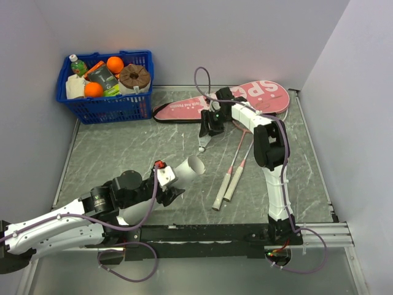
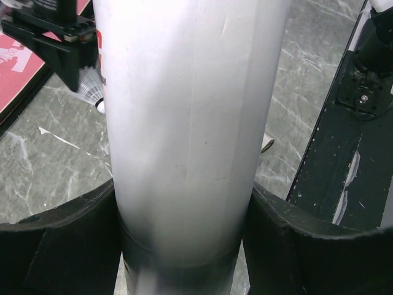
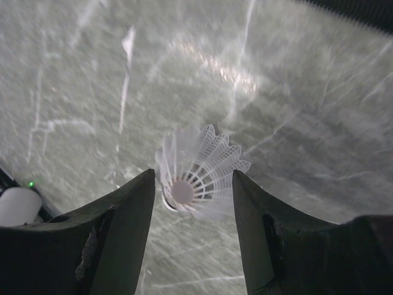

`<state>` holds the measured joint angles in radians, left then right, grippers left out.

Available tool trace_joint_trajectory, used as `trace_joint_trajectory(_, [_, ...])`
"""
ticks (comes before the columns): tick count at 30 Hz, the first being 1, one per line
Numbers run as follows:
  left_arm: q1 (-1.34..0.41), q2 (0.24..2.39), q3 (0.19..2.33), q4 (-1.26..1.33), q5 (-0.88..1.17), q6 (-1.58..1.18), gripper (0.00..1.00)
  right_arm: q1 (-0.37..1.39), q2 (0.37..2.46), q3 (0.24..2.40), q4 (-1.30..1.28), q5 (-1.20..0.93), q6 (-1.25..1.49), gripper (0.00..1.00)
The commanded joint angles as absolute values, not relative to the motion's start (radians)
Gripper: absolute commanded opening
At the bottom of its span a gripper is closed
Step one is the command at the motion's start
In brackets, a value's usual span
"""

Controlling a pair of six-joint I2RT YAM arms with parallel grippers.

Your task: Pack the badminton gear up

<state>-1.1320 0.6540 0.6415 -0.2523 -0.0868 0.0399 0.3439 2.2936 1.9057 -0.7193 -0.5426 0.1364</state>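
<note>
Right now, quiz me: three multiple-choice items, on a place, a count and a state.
1. Where does the pink case lie?
A. under the left arm
B. at the table's far edge, beside the blue basket
C. inside that basket

2. How many rackets lie on the table?
A. one
B. two
C. four

3. The left end effector is:
A. open, empty
B. closed on a racket
C. closed on the white tube

Key: B, it lies flat beside the basket; B, two white handles lie side by side; C, it pinches the tube from both sides.
</note>
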Motion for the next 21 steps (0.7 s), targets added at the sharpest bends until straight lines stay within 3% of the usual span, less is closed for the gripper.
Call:
trace_joint_trajectory(1, [-1.135, 0.655, 0.678, -0.203, -0.109, 0.032, 0.01, 0.342, 2.246, 1.826, -0.703, -0.600, 0.103, 0.56])
trace_joint_trajectory(12, [-1.135, 0.667, 0.681, -0.204, -0.106, 0.032, 0.01, 0.344, 2.134, 1.657, -0.627, -0.623, 0.120, 0.20])
trace_joint_trajectory(16, [-1.135, 0.670, 0.681, -0.204, -0.112, 0.034, 0.01, 0.342, 2.071, 1.588, -0.614, -0.615, 0.138, 0.02])
trace_joint_trajectory(21, [-1.135, 0.670, 0.683, -0.207, -0.112, 0.034, 0.01, 0.350, 1.935, 1.514, -0.586, -0.598, 0.170, 0.00])
